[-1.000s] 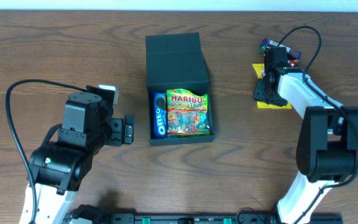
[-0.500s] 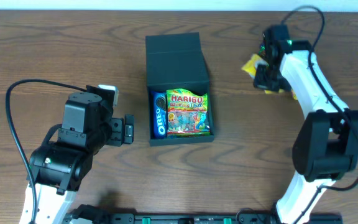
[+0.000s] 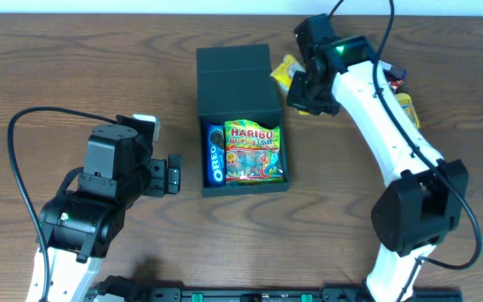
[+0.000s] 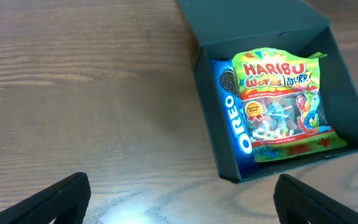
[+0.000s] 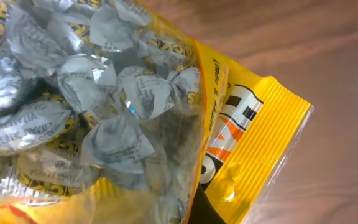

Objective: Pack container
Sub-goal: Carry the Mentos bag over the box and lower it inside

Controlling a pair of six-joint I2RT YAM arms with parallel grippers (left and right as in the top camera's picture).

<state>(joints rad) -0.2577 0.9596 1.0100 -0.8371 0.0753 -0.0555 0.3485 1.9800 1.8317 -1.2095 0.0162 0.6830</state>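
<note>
The black container (image 3: 237,88) lies open at the table's middle, its lid flat behind it. Inside are a blue Oreo pack (image 3: 215,154) and a Haribo worms bag (image 3: 254,152); both also show in the left wrist view, the container (image 4: 209,93), the Oreo pack (image 4: 234,121) and the Haribo bag (image 4: 281,99). My right gripper (image 3: 302,88) is shut on a yellow bag of wrapped candies (image 3: 285,74), held just right of the lid; the bag fills the right wrist view (image 5: 123,112). My left gripper (image 4: 182,199) is open and empty, left of the container.
A yellow item (image 3: 407,109) and a small dark packet (image 3: 395,80) lie on the table at the far right, behind the right arm. The wooden tabletop (image 3: 74,67) surrounds the container.
My right gripper lifted the yellow candy bag off the table at the far right and carried it left to beside the container's lid. The left arm has not moved.
</note>
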